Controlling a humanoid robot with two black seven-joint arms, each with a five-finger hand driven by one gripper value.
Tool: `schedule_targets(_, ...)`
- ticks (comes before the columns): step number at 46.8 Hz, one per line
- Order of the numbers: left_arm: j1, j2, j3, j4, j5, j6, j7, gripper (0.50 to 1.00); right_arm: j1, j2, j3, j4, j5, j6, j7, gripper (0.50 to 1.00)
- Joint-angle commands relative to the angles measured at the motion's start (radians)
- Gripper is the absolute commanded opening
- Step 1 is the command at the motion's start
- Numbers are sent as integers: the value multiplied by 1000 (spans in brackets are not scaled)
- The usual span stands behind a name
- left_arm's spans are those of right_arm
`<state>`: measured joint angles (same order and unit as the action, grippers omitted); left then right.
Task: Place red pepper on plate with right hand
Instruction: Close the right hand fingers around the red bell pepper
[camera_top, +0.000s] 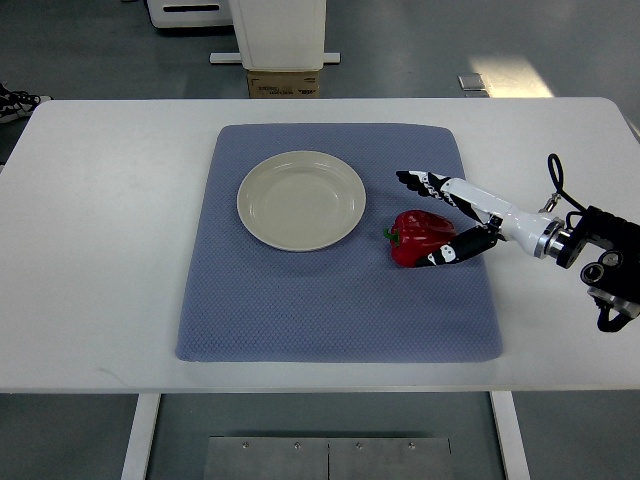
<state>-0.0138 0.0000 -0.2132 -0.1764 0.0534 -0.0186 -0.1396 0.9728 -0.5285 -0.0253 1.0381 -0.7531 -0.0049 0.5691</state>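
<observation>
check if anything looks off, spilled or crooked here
Nothing stands out. The plate sits upright and empty on the blue mat, the red pepper lies whole beside it on the mat, and the right hand is open around the pepper. No spills.

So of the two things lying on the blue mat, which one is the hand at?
The red pepper, beside the right hand: fingers reach over it, thumb against its near side. The plate sits apart, empty.

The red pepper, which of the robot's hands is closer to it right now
Right. The right hand is at the red pepper, its fingers spread just above it and its thumb against the pepper's right side. The left hand is out of view.
</observation>
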Motion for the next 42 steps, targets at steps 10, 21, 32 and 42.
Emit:
schedule_targets(10,0,0,0,0,0,0,0,1000,3,5,-22,-15,0,-18,-9,966)
schedule_targets(21,0,0,0,0,0,0,0,1000,4,15,-65,-32,0,-18,-9,908)
schedule_targets(32,0,0,0,0,0,0,0,1000,4,19,-64,-43,1,-18,-8,742)
schedule_targets(42,0,0,0,0,0,0,0,1000,7,19,-61,-43,3,-17,-11,500)
